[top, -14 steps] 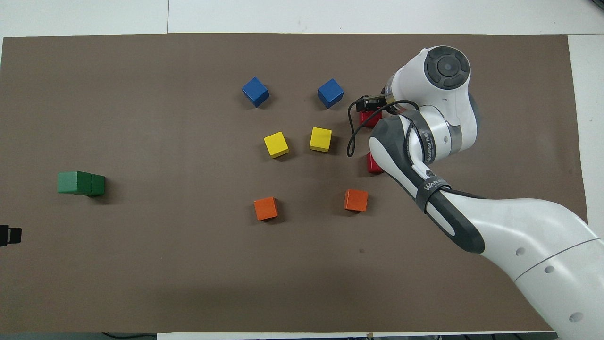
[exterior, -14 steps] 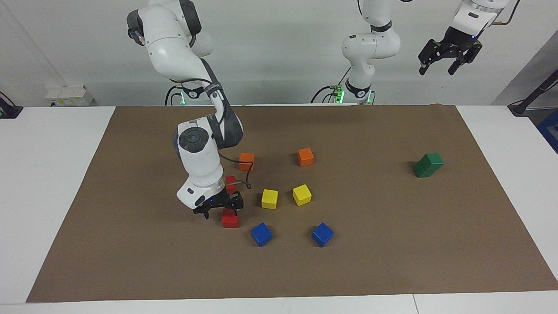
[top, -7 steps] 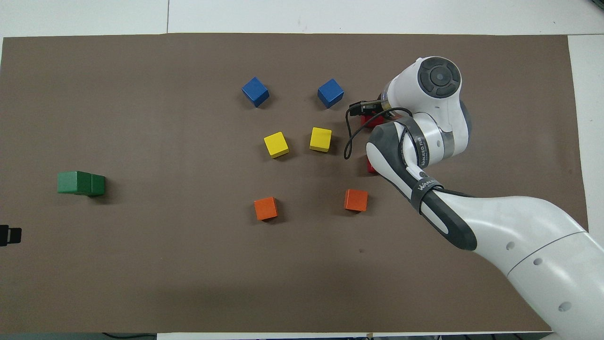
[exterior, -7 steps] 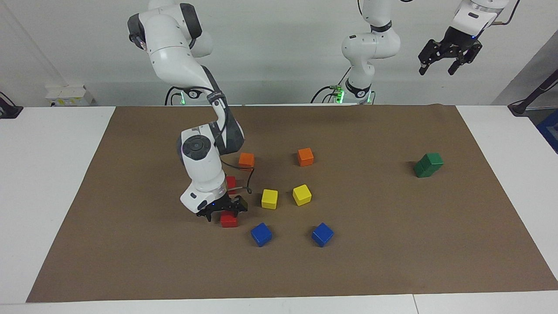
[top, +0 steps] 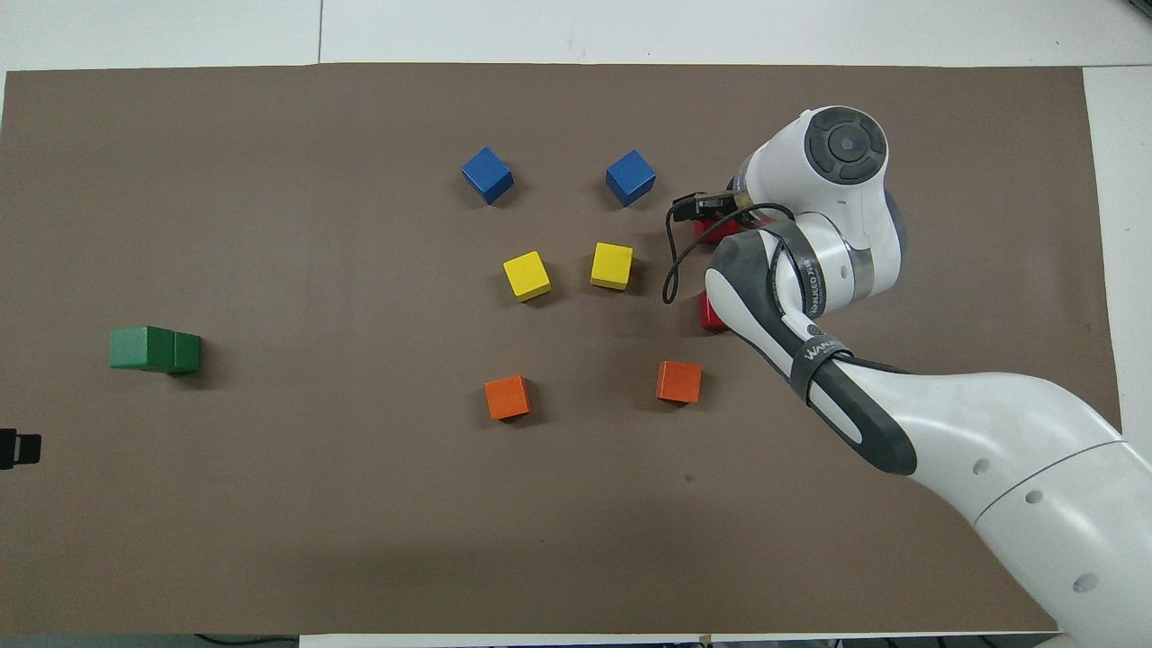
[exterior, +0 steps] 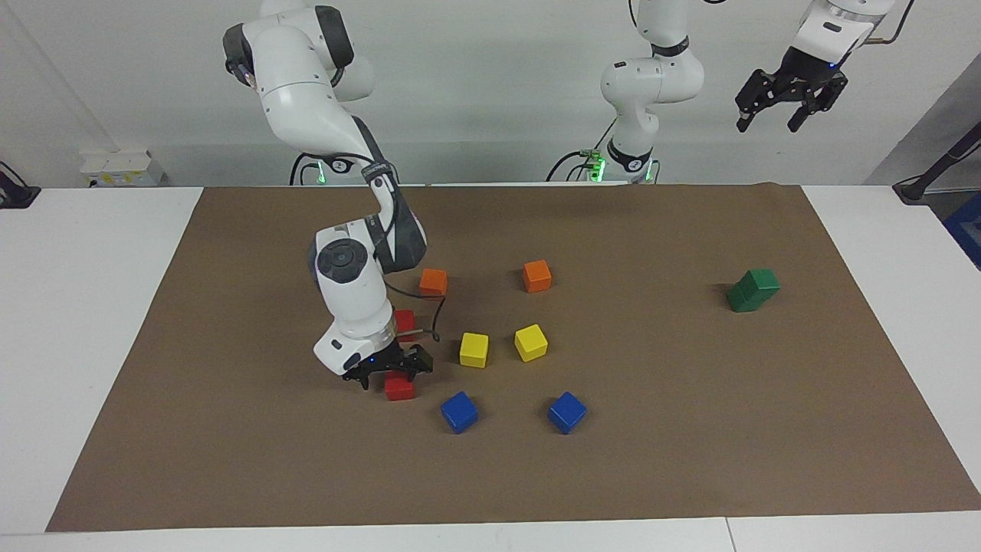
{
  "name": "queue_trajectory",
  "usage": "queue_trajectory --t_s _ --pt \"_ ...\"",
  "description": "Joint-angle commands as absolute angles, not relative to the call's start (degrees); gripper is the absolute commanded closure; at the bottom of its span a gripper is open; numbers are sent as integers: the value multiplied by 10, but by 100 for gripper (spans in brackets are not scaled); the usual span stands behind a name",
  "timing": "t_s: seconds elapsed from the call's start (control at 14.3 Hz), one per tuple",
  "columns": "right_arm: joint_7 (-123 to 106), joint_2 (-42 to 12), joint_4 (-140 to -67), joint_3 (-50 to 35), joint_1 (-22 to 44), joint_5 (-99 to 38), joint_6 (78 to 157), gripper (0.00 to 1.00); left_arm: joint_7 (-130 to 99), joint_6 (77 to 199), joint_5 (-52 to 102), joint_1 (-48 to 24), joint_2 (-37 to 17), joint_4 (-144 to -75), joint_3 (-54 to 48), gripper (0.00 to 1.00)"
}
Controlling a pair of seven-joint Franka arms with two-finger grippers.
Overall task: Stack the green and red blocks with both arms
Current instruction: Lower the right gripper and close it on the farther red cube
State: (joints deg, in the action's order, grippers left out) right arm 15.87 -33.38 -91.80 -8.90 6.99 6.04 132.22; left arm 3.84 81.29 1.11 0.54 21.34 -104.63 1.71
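On the brown mat covering the tabletop [exterior: 115, 307], the right gripper [exterior: 388, 373] hangs with jaws spread, straddling a red block [exterior: 399, 389]; a second red block [exterior: 405, 319] sits nearer the robots, partly hidden. Small, rigid and glossy, such cubes likely slip unless pinched squarely on flat sides. The green blocks [exterior: 753, 290] lie stacked askew toward the left arm's end, beneath the raised, open, waiting left gripper [exterior: 769, 120].

1. The right gripper [exterior: 388, 371] sits low over a red block [exterior: 399, 389]; a blue block [exterior: 459, 412] and a yellow block [exterior: 474, 349] crowd it toward the left arm's end.
2. The second red block [exterior: 405, 320] is on the mat below the right arm.
3. Bare mat [exterior: 651, 368] surrounds the green blocks [exterior: 752, 290].
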Motion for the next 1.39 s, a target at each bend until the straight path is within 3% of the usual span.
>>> queue_trajectory --t_s 0.0,0.42,1.05,1.32 --pt "138 -326 -911 -98 56 60 1282 1 33 807 5 8 224 -1050 14 0" --pt "142 -317 -896 -98 61 30 1254 1 33 807 5 8 224 -1050 14 0" --pt "142 -321 -938 -98 62 29 1328 1 33 807 5 8 224 -1050 14 0" --pt "137 -321 -938 -98 61 30 1330 7 33 807 5 8 224 -1050 14 0"
